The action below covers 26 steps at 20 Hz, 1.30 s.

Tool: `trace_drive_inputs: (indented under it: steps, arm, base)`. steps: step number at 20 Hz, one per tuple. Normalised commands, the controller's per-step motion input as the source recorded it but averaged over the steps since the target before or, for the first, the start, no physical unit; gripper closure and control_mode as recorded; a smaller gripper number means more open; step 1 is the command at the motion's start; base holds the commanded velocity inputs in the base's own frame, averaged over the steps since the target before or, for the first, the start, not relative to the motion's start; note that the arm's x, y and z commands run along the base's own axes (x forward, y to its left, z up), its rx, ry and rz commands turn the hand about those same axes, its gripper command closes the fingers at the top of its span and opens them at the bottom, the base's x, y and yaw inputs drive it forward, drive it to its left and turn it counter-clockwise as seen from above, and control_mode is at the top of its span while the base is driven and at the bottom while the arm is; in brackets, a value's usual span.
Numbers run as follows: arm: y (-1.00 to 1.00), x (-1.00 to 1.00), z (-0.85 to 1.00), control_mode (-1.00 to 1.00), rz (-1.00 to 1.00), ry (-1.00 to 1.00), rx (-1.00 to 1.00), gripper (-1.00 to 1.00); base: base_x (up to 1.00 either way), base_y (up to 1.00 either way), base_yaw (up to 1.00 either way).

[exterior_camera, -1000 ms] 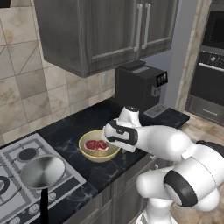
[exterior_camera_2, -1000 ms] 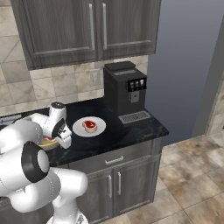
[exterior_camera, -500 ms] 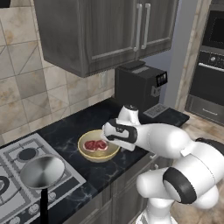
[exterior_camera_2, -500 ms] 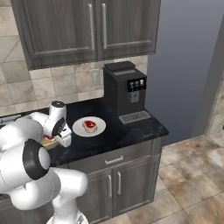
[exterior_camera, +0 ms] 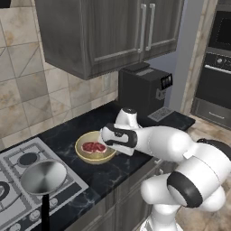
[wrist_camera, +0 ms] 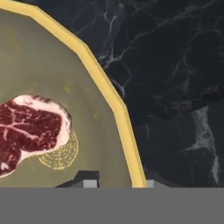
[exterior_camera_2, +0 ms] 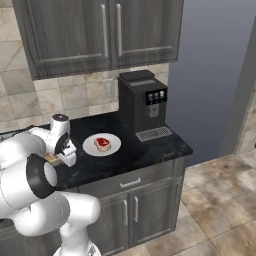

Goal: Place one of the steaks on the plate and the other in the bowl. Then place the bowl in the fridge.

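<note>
Straddling the near rim of the bowl (wrist_camera: pixel 114 100) with the gripper (wrist_camera: pixel 117 183), one fingertip inside the wall and one outside; cannot tell whether clamping yet or only bracketing. Holding one steak (exterior_camera: pixel 94 147) in the bowl on the dark counter (exterior_camera: pixel 113 171) beside the stove (exterior_camera: pixel 18 180), the other steak (exterior_camera_2: pixel 103 143) resting on the plate (exterior_camera_2: pixel 114 148) near the coffee machine (exterior_camera_2: pixel 142 105). Judging both placements done and the bowl pickup underway. Next, likely: pinching the rim firmly, lifting level, then driving toward the fridge.

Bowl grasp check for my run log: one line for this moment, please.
steaks: one in bowl, one on plate | gripper: straddling bowl rim | fridge: pending
</note>
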Motion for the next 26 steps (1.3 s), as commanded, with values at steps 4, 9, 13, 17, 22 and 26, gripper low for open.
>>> trace_drive_inputs:
  steps: [4,9,13,17,22,26]
  arm:
    - [-0.15,-0.51,0.07,-1.00,-0.12,-0.11,0.00,1.00]
    - [-0.88,-1.00,0.33,-1.00,-0.20,-0.13,0.08,1.00]
    - [-1.00,-0.82,0.71,-1.00,-0.13,-0.11,0.23,1.00]
    - [-0.91,-0.64,0.99,-1.00,-0.08,-0.02,0.18,1.00]
    - [-0.76,-0.65,1.00,-1.00,-0.14,0.00,0.07,1.00]
    - [-0.62,-0.74,0.63,-1.00,-0.32,0.00,0.01,1.00]
  base:
    - [0.00,0.00,0.00]
    - [0.00,0.00,0.00]
    - [0.00,0.00,0.00]
    - [0.00,0.00,0.00]
    - [0.00,0.00,0.00]
    - [0.00,0.00,0.00]
